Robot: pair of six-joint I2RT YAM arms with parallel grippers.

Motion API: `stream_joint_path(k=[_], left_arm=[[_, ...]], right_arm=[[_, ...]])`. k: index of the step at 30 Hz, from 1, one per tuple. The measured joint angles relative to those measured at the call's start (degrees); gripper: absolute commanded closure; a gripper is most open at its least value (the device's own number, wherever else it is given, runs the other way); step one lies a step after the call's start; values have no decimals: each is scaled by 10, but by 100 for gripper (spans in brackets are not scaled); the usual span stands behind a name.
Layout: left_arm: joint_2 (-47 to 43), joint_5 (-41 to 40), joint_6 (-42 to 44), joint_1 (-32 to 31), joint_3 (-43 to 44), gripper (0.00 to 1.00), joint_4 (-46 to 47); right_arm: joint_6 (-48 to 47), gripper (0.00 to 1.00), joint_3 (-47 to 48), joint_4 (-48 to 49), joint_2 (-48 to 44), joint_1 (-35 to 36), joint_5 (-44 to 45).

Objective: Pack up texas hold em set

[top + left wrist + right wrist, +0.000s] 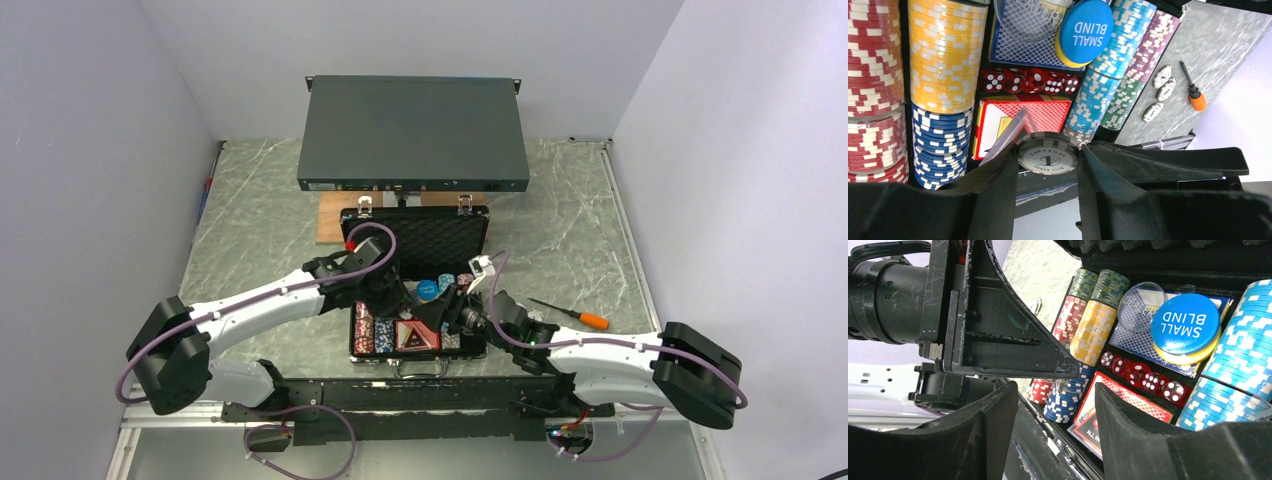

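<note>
Only its wrist view shows the left pincer (1047, 151) gripping a chip (1048, 160).

Each arm is built of white shell links between bulky black joint housings: the left arm (265, 305) in the lower left of the overhead view, the right arm (610, 352) in the lower right. A purple cable (375, 235) runs along each, with a red fitting (350, 243) by the left wrist and a white plug (483, 265) by the right. The right tool's fingers (983, 440) are matt black wedges. The left tool's are black triangles scored with pale scratches.
</note>
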Motion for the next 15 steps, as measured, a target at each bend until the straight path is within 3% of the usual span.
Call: stream_joint_path(k=[12, 15], left_arm=[[-44, 14, -5, -10, -30, 100, 30], [-48, 21, -14, -13, -37, 100, 44]], right_arm=[[-4, 56, -4, 30, 38, 32, 24], [-7, 64, -4, 30, 42, 43, 38]])
